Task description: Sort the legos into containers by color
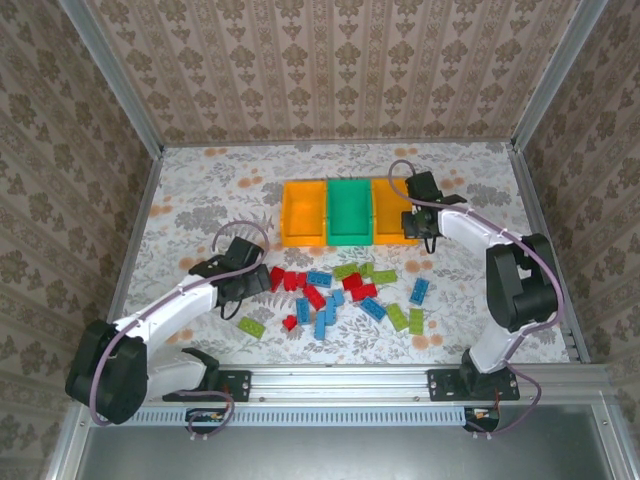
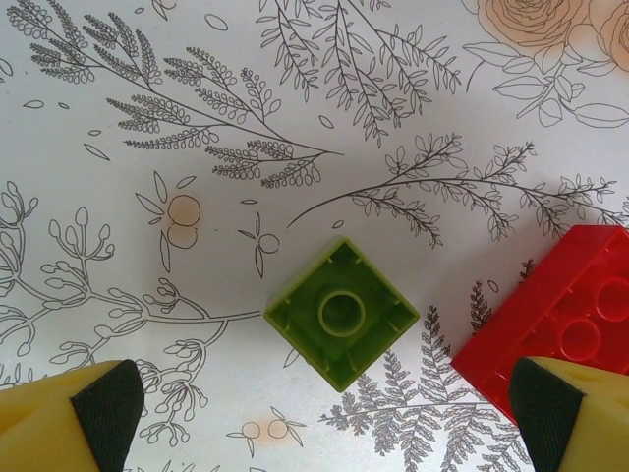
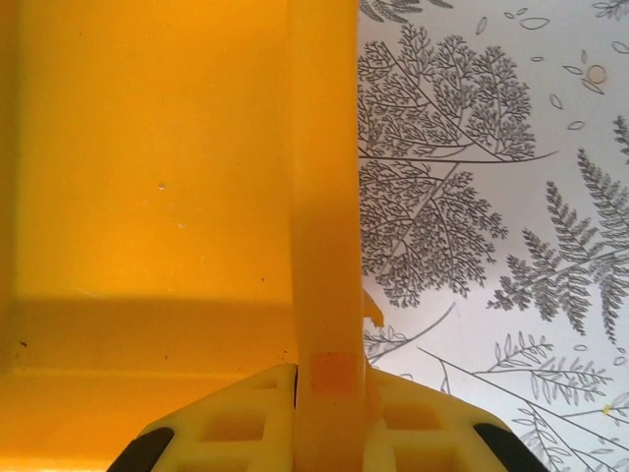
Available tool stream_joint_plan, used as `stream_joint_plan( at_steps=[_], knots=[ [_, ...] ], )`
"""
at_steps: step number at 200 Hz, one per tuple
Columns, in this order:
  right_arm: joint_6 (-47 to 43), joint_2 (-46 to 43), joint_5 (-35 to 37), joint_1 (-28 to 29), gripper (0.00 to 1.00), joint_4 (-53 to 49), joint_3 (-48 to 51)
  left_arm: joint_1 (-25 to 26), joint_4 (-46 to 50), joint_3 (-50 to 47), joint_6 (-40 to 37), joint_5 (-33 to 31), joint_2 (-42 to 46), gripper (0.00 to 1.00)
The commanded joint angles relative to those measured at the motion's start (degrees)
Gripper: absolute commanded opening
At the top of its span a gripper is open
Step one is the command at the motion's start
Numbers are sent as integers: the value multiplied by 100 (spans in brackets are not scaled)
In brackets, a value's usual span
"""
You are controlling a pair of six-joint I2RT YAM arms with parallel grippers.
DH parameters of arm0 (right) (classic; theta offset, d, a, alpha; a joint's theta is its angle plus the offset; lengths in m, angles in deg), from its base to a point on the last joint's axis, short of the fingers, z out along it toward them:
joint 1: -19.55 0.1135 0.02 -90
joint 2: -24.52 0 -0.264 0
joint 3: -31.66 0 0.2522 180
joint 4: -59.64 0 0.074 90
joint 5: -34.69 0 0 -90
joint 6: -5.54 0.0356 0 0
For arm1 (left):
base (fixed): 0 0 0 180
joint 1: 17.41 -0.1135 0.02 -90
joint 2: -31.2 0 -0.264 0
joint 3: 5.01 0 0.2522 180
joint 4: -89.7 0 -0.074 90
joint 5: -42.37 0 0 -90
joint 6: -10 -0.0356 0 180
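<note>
Three joined containers stand at the back: an orange bin (image 1: 305, 212), a green bin (image 1: 349, 210) and a second orange bin (image 1: 388, 208). My right gripper (image 1: 421, 228) is shut on that right orange bin's side wall (image 3: 324, 177), the wall pinched between its fingers (image 3: 246, 423). The legos, red, blue and light green, lie scattered in front of the bins (image 1: 340, 295). My left gripper (image 1: 247, 283) hovers open at the pile's left edge. Between its spread pads (image 2: 98, 413) an upside-down light green brick (image 2: 341, 313) lies on the table, with a red brick (image 2: 570, 315) beside the right pad.
The right orange bin's floor (image 3: 147, 147) is bare. A lone light green brick (image 1: 252, 327) lies near the front left, and a blue one (image 1: 420, 291) and green ones (image 1: 416, 320) lie to the right. Walls enclose the flowered tabletop (image 1: 200, 200).
</note>
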Motion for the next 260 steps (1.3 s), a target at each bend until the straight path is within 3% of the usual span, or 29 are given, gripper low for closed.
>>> stream_joint_plan(
  at_steps=[1,67,125,182,260],
  knots=[
    [-280,-239,572,2,22,-109,122,37,150,131,157,-70,-125,99],
    [-102,-672,509,-2,44,-67,270,-22,139,235,204,-53,-360,95],
    [-30,-910,483,-3,54,-6,459,-271,39,203,-287,110,-638,89],
    [46,-888,412,-4,56,-2,468,-353,-320,228,-149,609,-921,87],
    [54,-919,404,-3,56,2,530,-355,-304,406,-235,579,-1139,65]
  ],
)
